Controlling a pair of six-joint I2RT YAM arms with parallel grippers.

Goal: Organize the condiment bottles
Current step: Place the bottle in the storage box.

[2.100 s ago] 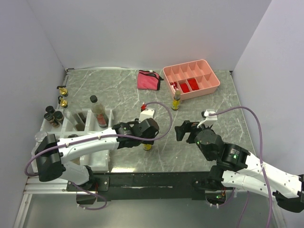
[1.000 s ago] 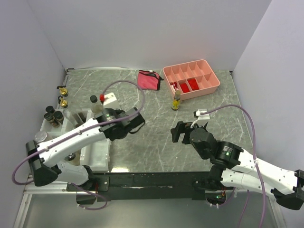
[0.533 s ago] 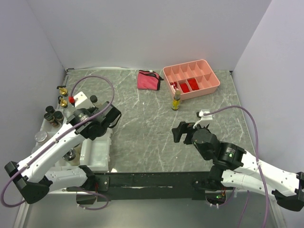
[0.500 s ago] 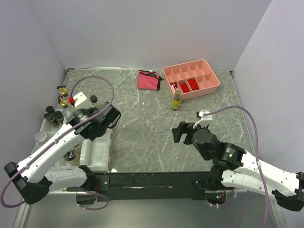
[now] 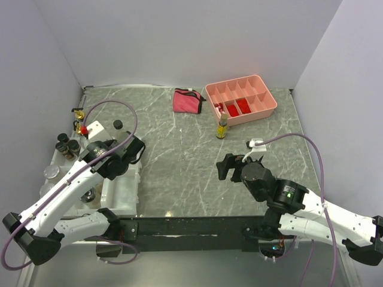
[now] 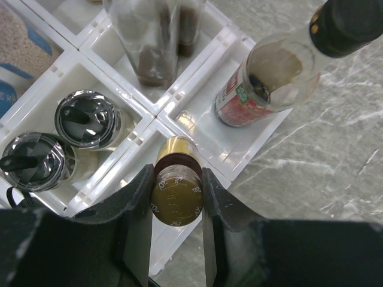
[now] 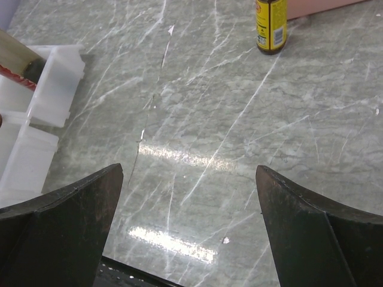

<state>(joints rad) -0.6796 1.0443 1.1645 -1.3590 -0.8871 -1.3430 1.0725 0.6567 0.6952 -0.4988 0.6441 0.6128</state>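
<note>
My left gripper is shut on a small gold-capped bottle and holds it over a compartment of the white organizer at the table's left. The organizer holds a tall black-capped bottle with a red label, a clear bottle with dark liquid and two silver-lidded jars. A small yellow bottle stands alone in front of the pink tray; it also shows in the right wrist view. My right gripper is open and empty above bare table.
The pink compartment tray with red items sits at the back right and the pink pouch at the back middle. Two gold-topped bottles and black-lidded spice jars stand at the far left by the wall.
My left arm has carried the gold-capped bottle from the table's middle leftward to above the white organizer. The right arm has barely moved.
</note>
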